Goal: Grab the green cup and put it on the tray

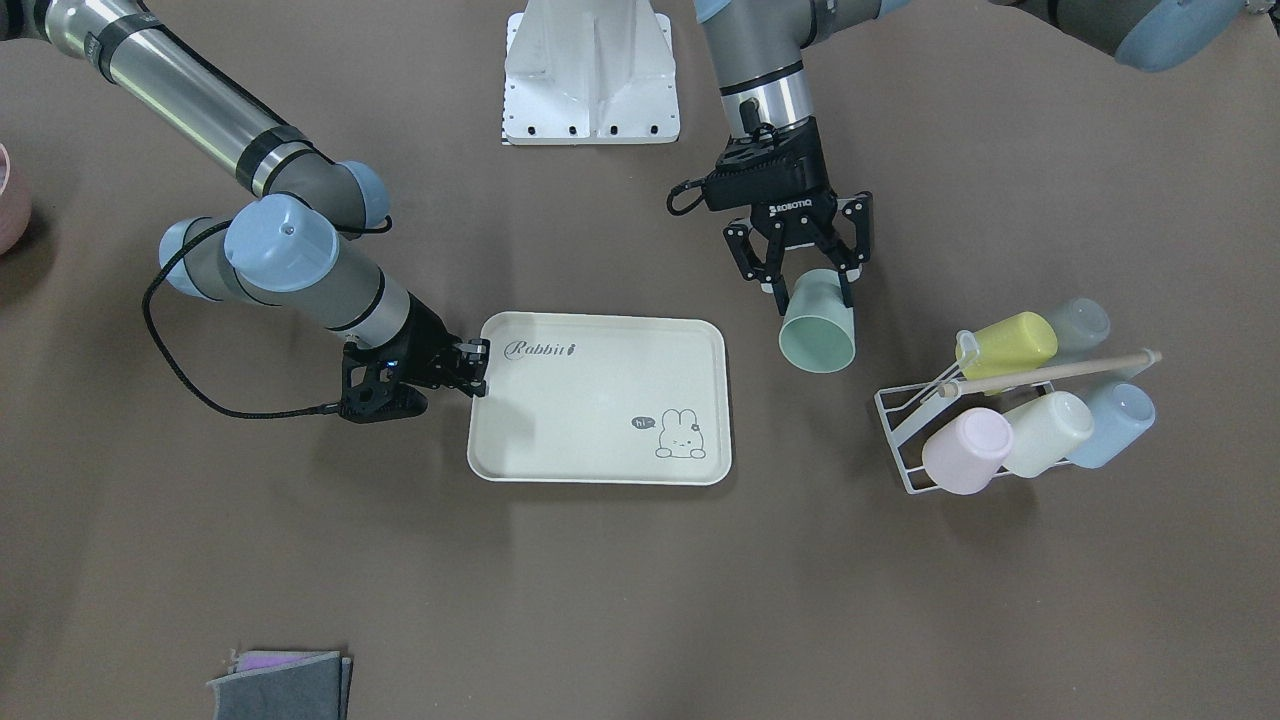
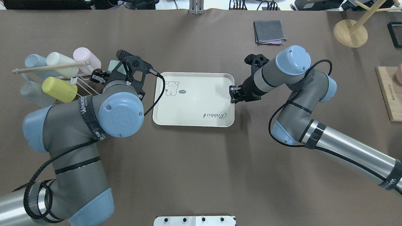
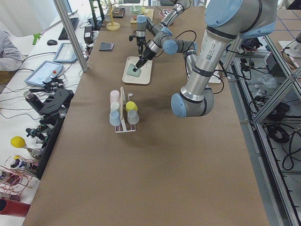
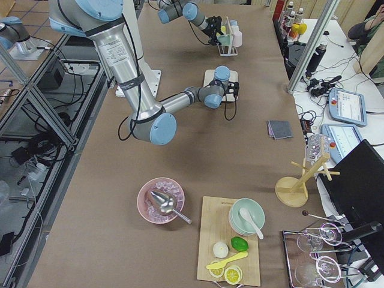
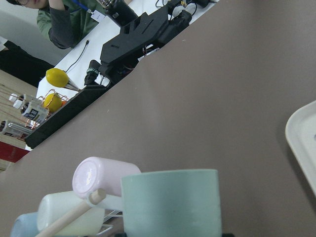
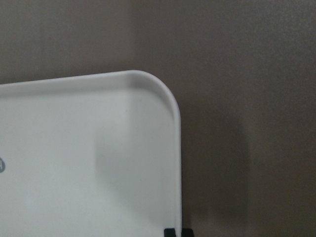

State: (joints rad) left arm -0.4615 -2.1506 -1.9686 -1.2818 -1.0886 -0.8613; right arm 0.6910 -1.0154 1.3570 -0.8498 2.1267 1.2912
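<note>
Right of centre, the left claw [image 1: 812,292] grips the green cup [image 1: 818,338] between the tray [image 1: 590,430] and a rack [image 1: 905,440] of pastel cups [image 1: 1045,432]. The right claw [image 1: 478,370] holds the tray's left rim.

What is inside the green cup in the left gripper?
The green cup, tilted in the left gripper, looks empty: only its mint inner wall shows. The rim hides part of the interior.

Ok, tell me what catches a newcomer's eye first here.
The left end effector holds the green cup tilted, between the tray and the wire rack of pastel cups. The right end effector clamps the tray's opposite short edge.
</note>
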